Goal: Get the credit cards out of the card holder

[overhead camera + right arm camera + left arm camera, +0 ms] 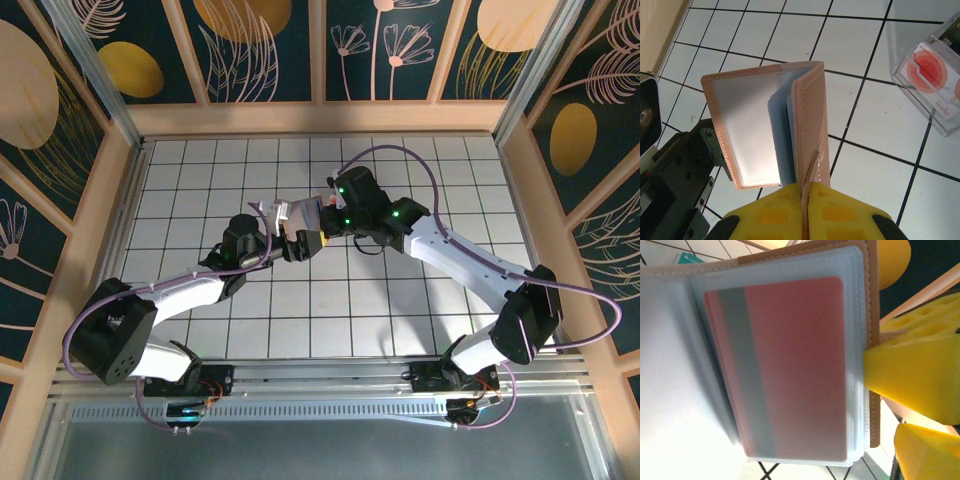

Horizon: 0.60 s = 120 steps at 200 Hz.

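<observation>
The tan leather card holder hangs open above the table's middle, held by my right arm. In the right wrist view my right gripper is shut on its brown tab and right cover, yellow fingers pressed together. The left cover, pale inside, runs down into the black body of my left gripper, which is open; its fingertips are hidden. The left wrist view looks into the clear sleeves, where a red card with a grey stripe sits. The right gripper's yellow fingers touch the holder's edge.
A clear plastic box with red round contents lies on the white gridded table to the right of the holder. Wooden walls border the table on three sides.
</observation>
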Tool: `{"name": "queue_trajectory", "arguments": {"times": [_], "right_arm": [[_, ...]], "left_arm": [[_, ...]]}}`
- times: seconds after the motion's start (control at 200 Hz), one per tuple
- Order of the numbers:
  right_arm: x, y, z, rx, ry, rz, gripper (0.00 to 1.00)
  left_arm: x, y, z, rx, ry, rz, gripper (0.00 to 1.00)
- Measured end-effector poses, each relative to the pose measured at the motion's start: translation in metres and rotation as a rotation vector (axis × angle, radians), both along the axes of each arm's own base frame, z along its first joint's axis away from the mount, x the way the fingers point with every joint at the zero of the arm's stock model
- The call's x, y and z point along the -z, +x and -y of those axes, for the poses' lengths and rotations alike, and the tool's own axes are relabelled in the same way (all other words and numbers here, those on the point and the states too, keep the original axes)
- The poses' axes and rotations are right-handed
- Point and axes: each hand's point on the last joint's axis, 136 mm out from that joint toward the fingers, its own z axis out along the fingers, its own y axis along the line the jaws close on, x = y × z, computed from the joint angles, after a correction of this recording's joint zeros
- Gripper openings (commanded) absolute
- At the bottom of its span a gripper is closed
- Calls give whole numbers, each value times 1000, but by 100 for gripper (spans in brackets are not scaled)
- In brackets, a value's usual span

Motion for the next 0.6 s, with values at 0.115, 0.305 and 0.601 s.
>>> {"name": "queue_trajectory", "arguments": {"times": [0.115,0.305,0.601], "right_arm": [[-2,0,0,-1,5,4,0],[-11,-1,1,-2,19,24,0],[-27,-4,7,-1,55,59,0]], "left_arm": [[3,4,-3,-27,17,-1,78],[-4,3,-6,-40,14,13,75],[-16,3,-11,-59,12,54,94]]}}
